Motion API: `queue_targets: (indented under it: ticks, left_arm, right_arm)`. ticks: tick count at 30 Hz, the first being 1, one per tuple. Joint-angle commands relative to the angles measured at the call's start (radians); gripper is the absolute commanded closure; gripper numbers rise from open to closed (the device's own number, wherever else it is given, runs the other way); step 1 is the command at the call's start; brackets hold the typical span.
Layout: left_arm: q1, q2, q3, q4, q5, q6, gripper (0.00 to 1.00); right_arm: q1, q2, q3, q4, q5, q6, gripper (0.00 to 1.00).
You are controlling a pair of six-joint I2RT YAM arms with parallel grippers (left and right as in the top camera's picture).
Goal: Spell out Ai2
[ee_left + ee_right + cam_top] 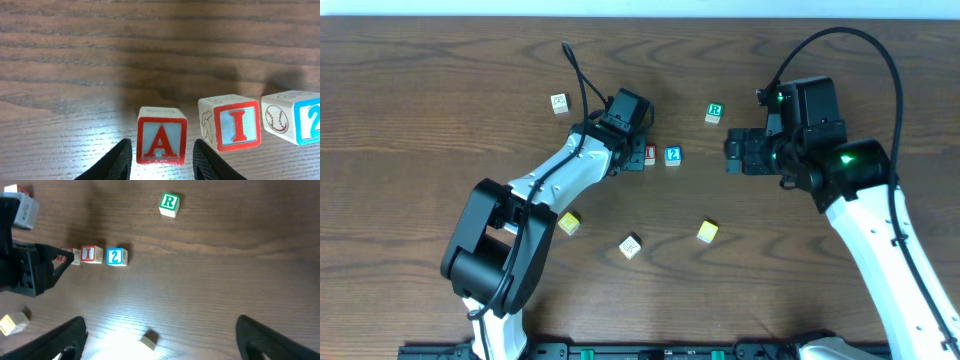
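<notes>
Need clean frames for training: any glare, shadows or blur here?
Left wrist: glare on the table beside the A cube, letters sharp. Right wrist: bright patch near the plain cube, its jaws dark and soft-edged. Overhead: even light, no glare.

On the table (75,60), the A cube (161,136), I cube (231,123) and 2 cube (295,117) stand in a row, left to right. The A cube sits between the left gripper's (161,150) fingers. The R cube (714,113) lies apart, behind and to the right.

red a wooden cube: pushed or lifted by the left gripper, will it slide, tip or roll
The wooden cube with the red A sits flat on the wooden table, so it would probably slide, not roll. Equal-sided, it seems unlikely to tip. Its flat sides should give the left gripper flanking it a firm hold.
</notes>
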Motion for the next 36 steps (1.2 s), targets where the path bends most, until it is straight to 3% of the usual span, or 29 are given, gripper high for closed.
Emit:
queue_targets:
  ticks: [1,2,4,5,8,15,26,36]
  left_arm:
    - [-0.001,0.001,0.075,-0.021,-0.026,0.043,0.59]
    - [-0.001,-0.001,0.099,-0.040,-0.028,0.063,0.62]
    - [0.004,-0.004,0.158,-0.102,-0.053,0.077,0.87]
    - [0.012,-0.006,0.188,-0.137,-0.058,0.077,0.94]
    - [0.056,-0.008,0.247,-0.230,-0.037,0.076,0.94]
    - [0.254,-0.005,0.178,-0.254,0.277,0.093,0.94]
    - [0.254,-0.004,-0.013,-0.069,0.328,0.068,0.94]
    - [0.250,0.034,-0.037,0.016,0.350,0.017,0.94]
  right_arm:
    - [-0.005,-0.010,0.000,0.000,-0.004,0.011,0.40]
    - [-0.005,-0.009,-0.002,0.002,-0.004,0.011,0.57]
    - [-0.008,-0.002,-0.013,0.010,-0.004,0.010,0.89]
    - [-0.013,0.007,-0.024,0.016,-0.009,0.011,0.99]
    - [-0.035,0.040,-0.075,0.068,-0.120,0.011,0.99]
    - [-0.049,0.208,-0.165,0.248,-0.391,0.011,0.99]
    - [-0.050,0.404,-0.165,0.387,-0.488,0.056,0.99]
    - [-0.050,0.534,-0.165,0.492,-0.539,0.124,0.99]
